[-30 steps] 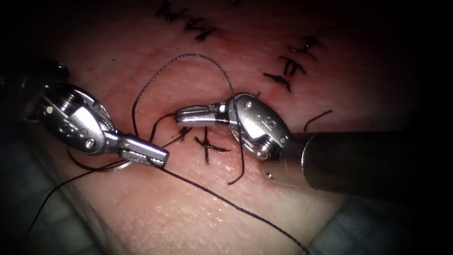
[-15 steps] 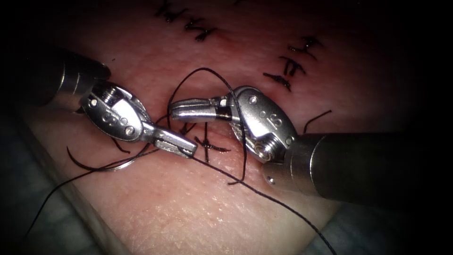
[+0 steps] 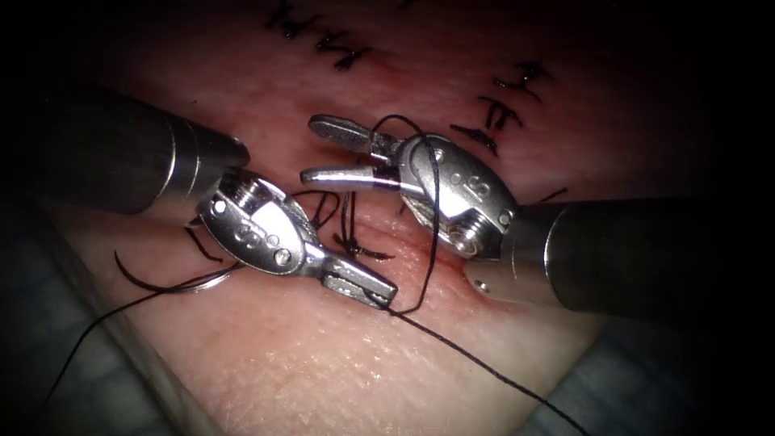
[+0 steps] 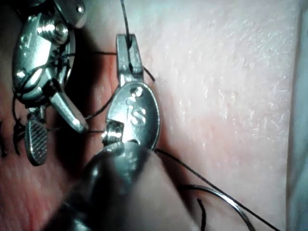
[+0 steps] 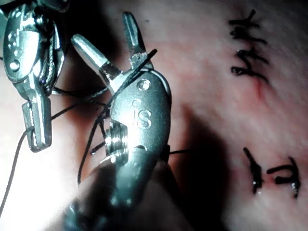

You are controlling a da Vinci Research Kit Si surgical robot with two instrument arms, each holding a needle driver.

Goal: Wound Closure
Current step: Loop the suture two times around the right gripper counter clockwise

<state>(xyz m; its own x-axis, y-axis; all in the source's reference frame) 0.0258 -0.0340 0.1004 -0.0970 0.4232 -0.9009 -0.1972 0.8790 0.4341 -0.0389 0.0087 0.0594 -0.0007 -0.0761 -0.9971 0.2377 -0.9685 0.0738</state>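
Observation:
My left tool point(image 3: 367, 289) reaches in from the upper left, its jaws shut on the black thread point(image 3: 484, 367) just below the cut point(image 3: 355, 242). The left wrist view shows the same grip point(image 4: 127, 43). My right tool point(image 3: 311, 151) hovers over the cut with its jaws open and nothing between them, as the right wrist view point(image 5: 103, 31) confirms. A loop of thread lies over its wrist point(image 3: 432, 173). The curved needle point(image 3: 211, 282) lies free on the tissue point(image 3: 323, 363) left of the cut, held by neither tool and not in the tissue.
Finished stitches point(image 3: 496, 113) sit at the upper right, and more point(image 3: 323, 36) along the top. A knotted stitch with short thread ends point(image 3: 353, 246) crosses the cut. Grey-blue cloth point(image 3: 89, 379) borders the tissue's lower edge.
My left tool has moved right and down along the near side of the cut, carrying the thread. The right tool's jaws, shut before, now stand open, and the thread loop has drawn in around its wrist.

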